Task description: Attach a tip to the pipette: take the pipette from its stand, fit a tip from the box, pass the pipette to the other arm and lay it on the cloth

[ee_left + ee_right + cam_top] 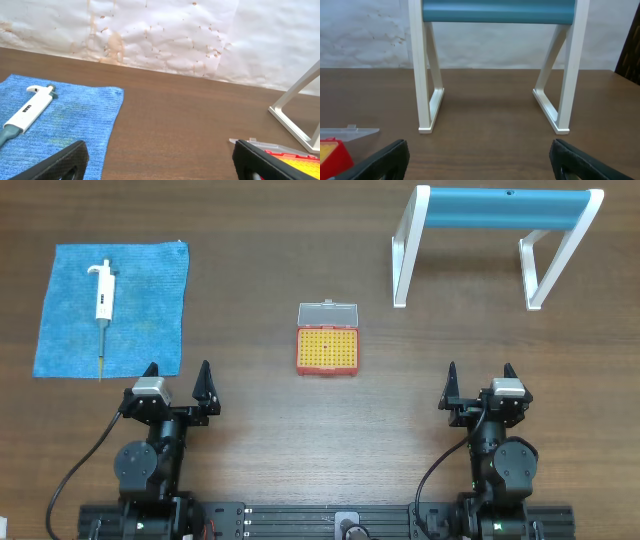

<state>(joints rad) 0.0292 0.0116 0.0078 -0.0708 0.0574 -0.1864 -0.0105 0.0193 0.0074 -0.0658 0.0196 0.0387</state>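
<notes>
Pipette lay flat on the blue cloth at the far left of the table, its white head pointing away from my bases and its thin shaft towards them. A yellowish tip seemed to sit on the end of that shaft, reaching close to the cloth's near edge. The pipette was well apart from both of my grippers.

My left gripper hung just off the cloth's near right corner, fingers spread wide with nothing between them. My right gripper was likewise spread and empty, facing the stand, whose blue bar carried nothing. The tip box sat between the two, lid open.

From how things lay, I judged the job finished, with no step left.

Had I needed to pick the pipette up again, I would have treated it as light and stiff, a smooth plastic body likely to slip or roll under my fingers. The best hold, I thought, was across the thick white barrel below the finger hook. I would have kept off the plunger at the head and off the shaft, since the tip probably held by friction alone and a knock could loosen or bend it.
</notes>
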